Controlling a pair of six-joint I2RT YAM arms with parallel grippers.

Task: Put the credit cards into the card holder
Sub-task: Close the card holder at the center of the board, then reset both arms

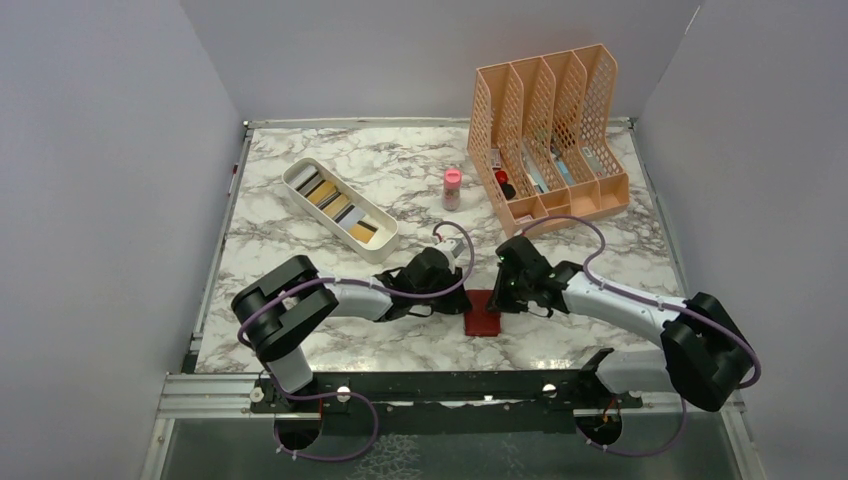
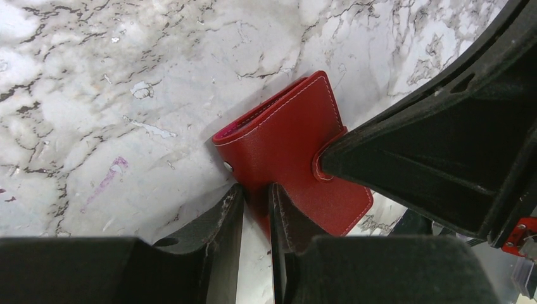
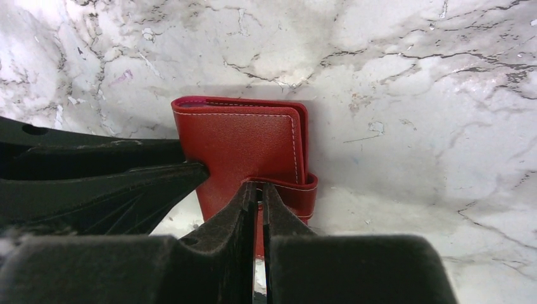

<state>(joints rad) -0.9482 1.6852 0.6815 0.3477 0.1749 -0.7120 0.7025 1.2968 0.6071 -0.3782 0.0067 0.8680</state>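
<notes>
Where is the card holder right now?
In the top view the card holder lies on the table at front centre, held by the left claw and the right claw.

The left arm (image 1: 350, 293) and right arm (image 1: 622, 300) are white tubes joined by bulky black rounded joint housings (image 1: 285, 312), with thin purple cables (image 1: 590, 232) looping alongside. The matte black left gripper (image 2: 256, 190) shows pale scuffed finger edges; the matte black right gripper (image 3: 259, 187) looks cleaner.

The red card holder (image 3: 244, 142) lies closed on the marble table (image 3: 411, 95), its strap wrapping its near edge. The right gripper (image 3: 259, 188) pinches that strap, fingers nearly together, while the left gripper (image 3: 190, 163) meets the holder's left edge.
</notes>
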